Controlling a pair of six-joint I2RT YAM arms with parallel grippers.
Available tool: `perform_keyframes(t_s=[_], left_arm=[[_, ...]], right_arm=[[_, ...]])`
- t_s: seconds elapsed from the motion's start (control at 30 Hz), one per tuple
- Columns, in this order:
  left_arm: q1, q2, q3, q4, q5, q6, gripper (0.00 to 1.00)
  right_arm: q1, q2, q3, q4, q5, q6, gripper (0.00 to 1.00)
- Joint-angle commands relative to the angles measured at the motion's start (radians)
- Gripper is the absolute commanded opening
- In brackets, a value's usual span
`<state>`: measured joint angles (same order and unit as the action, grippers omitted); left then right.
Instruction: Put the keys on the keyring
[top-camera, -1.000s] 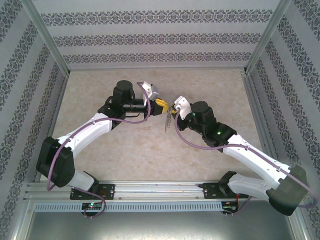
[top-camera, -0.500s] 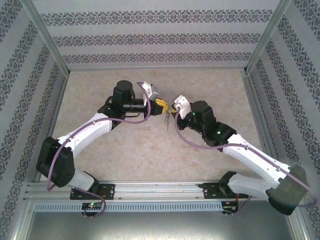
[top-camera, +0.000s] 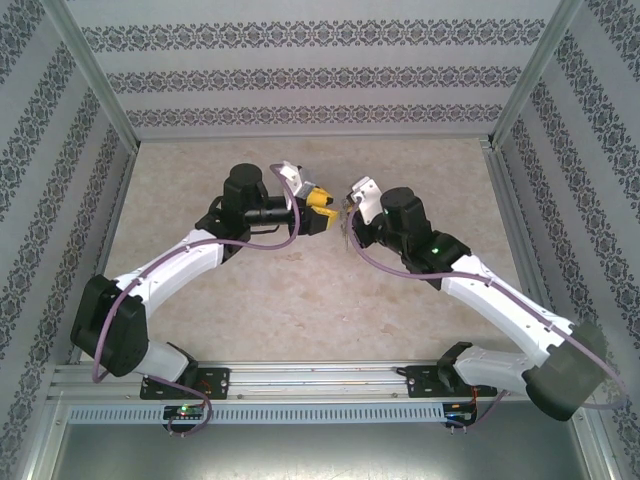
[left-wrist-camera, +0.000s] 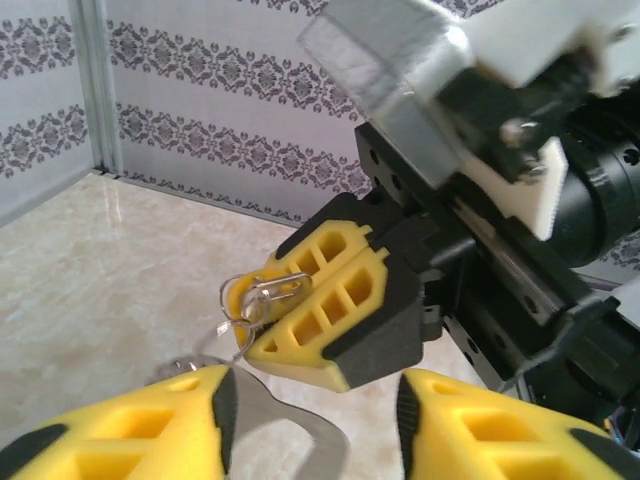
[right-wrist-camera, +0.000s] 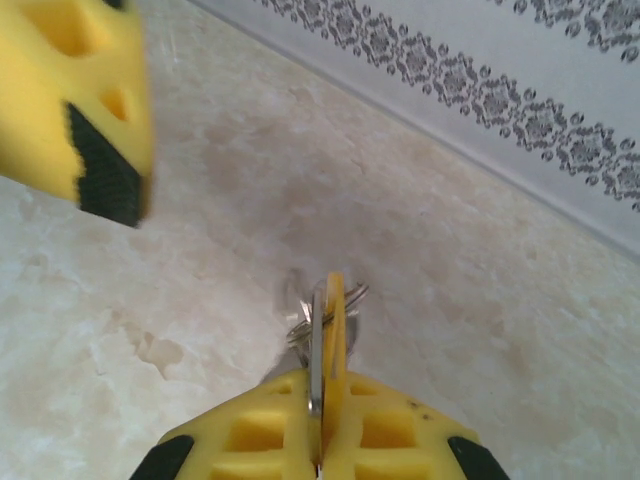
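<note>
R gripper (right-wrist-camera: 322, 388) clenched on key (right-wrist-camera: 336, 320), pinched edge-on by its yellow head. Keyring (left-wrist-camera: 262, 292) loops dangle at R gripper's tips. L gripper (left-wrist-camera: 315, 410) just beside, jaws apart, released. Key prob. light, stiff, slick; best gripped by plastic head.

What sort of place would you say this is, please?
Probably a purpose-built robot test cell: wallpaper-patterned panels in an aluminium frame enclose a marble-look tabletop, with two robot arms bolted to a rail.
</note>
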<state>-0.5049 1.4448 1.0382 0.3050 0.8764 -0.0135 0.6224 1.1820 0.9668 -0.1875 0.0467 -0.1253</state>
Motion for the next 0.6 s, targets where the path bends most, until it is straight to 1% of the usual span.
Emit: perform_keyframes(t_s=[0.0,0.07,0.2,0.23,0.3,0.5,0.57], left_arm=[[-0.011,-0.05,-0.038,0.09,-0.067,-0.013,0.53],[-0.009,-0.068,-0.061,0.108,-0.105,-0.015,0.57],[0.0,-0.113,-0.126,0.163,-0.201,-0.029,0.7],[0.005,-0.124,-0.14,0.175,-0.22,-0.038,0.75],[0.013,-0.143,-0.165,0.198,-0.255,-0.06,1.0],[0.03,-0.202,-0.243,0.28,-0.404,-0.102,1.0],[0.037,-0.222,-0.258,0.283,-0.435,-0.108,1.0]], right_arm=[[-0.023,0.043,0.052,0.006,-0.009,0.03,0.0],[-0.034,0.075,0.068,0.015,-0.024,0.031,0.0],[-0.047,0.155,0.115,0.037,-0.054,0.037,0.0],[-0.049,0.181,0.133,0.042,-0.063,0.038,0.0],[-0.05,0.23,0.168,0.049,-0.08,0.039,0.0],[-0.049,0.414,0.328,0.072,-0.146,0.054,0.0],[-0.043,0.48,0.396,0.083,-0.171,0.065,0.0]])
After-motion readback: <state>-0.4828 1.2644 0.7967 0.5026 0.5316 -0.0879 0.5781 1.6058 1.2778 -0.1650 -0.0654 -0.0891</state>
